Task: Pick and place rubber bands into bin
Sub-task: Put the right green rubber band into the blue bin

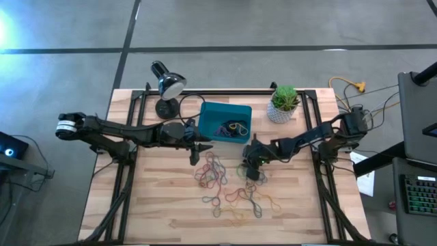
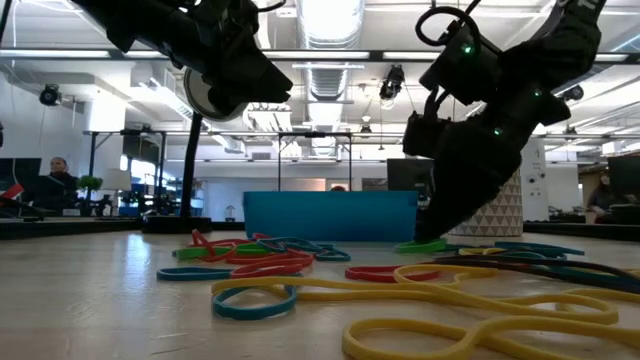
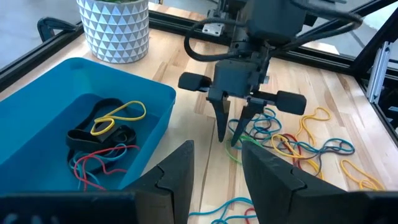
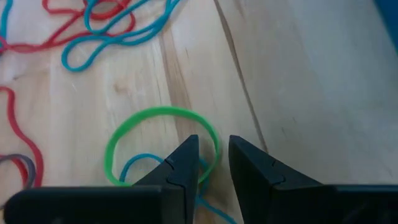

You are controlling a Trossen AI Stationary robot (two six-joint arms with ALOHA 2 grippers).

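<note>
Teal bin (image 1: 225, 121) at the back of the wooden worktop (image 1: 157, 198), with loose bands (image 1: 225, 188) scattered in front of it.

One bin sits between one lamp (image 1: 166, 85) and one potted plant (image 1: 284, 104); several bands already lie inside it, red, blue, yellow and black, too tangled to count. Many more lie on the worktop, too overlapped for a number. Two arms are at work. The right hand (image 4: 212, 163) is down at the worktop just in front of the bin, fingers narrow with a small gap, tips at the rim of a green band (image 4: 134, 127); whether it grips is unclear. The left hand (image 3: 214, 171) hovers beside the bin's front edge, partly open and empty.
</note>
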